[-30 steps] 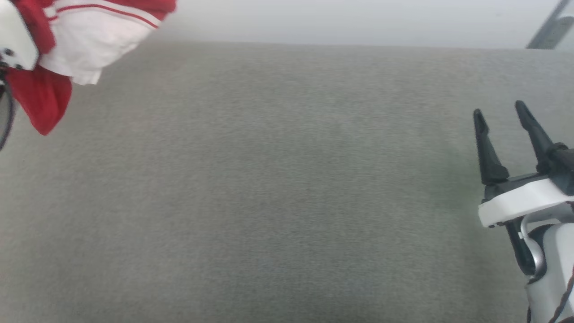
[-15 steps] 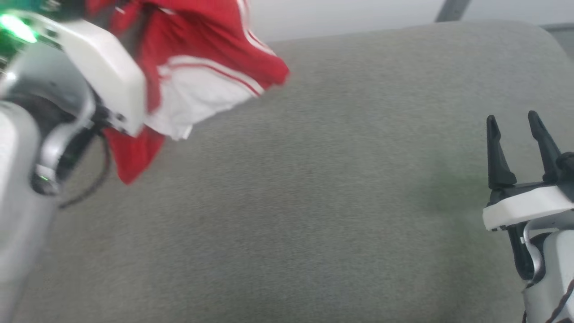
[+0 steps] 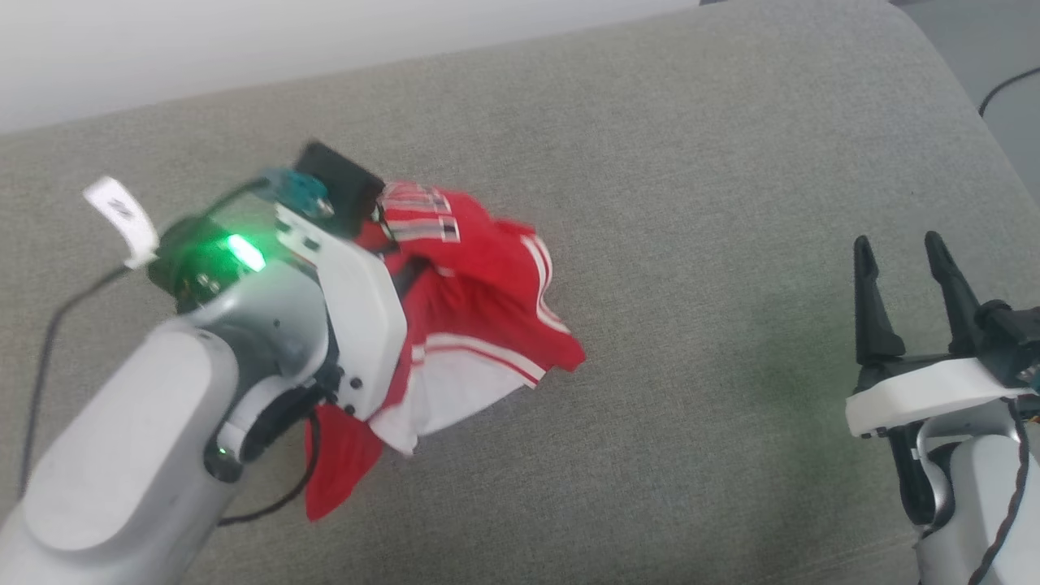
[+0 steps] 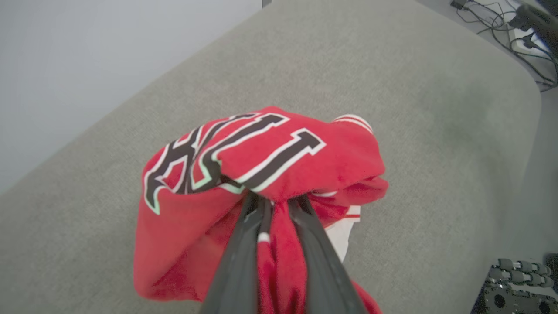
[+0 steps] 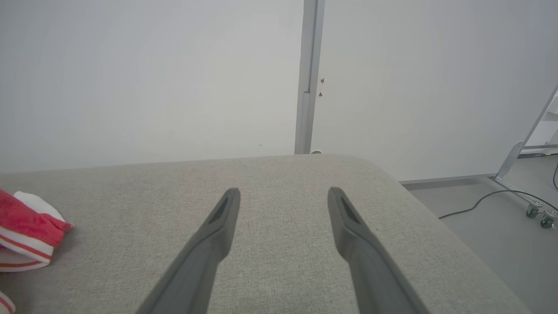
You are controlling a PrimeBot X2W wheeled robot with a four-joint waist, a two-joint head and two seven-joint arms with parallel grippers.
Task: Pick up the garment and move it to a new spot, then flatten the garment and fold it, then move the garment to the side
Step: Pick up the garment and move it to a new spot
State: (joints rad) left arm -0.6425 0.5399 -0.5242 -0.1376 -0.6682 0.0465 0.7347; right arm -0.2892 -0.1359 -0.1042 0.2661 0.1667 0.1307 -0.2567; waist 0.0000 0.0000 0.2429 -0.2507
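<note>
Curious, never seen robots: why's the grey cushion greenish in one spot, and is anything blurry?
Head view: faint green tint on the grey fabric cushion, perhaps indicator glow like the left arm's green lamp. Left wrist view: left claw's fingers blurred.

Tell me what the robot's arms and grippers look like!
The left arm is pale grey and white, with a green light, a black cable and a white tag. The right gripper has two long, dark, pointed fingers on a white base.
</note>
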